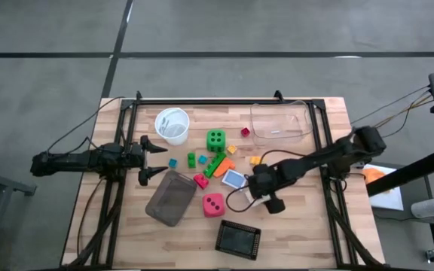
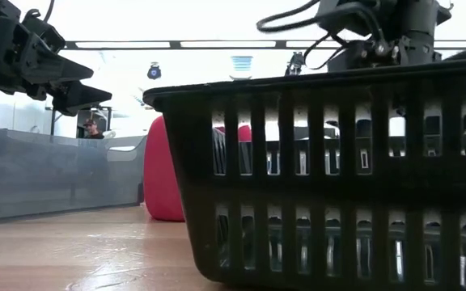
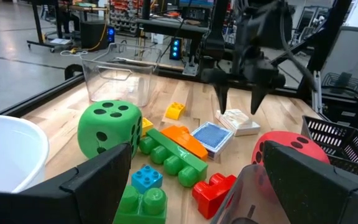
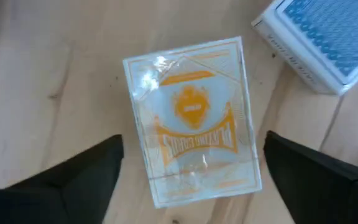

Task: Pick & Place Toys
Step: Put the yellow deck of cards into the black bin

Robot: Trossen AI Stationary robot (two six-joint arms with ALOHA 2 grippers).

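Note:
The toys lie mid-table: a green die [image 1: 215, 140], a pink-red die [image 1: 213, 204], a long green brick [image 3: 173, 157], an orange brick [image 3: 182, 139], a red brick [image 3: 213, 190], a small blue brick [image 3: 146, 177] and a yellow brick [image 3: 174, 110]. My right gripper [image 3: 239, 102] points down, open, with its fingers on either side of a white card box with orange print [image 4: 191, 118] and above it. That box lies flat on the wood beside a blue card deck [image 1: 233, 178]. My left gripper [image 1: 157, 159] waits open at the table's left, facing the toys.
A white bowl [image 1: 172, 125] and a clear plastic box [image 1: 279, 123] stand at the far side. A see-through grey bin [image 1: 171, 197] lies near the pink-red die. A black slotted basket [image 1: 238, 239] sits at the near edge and fills most of the low view.

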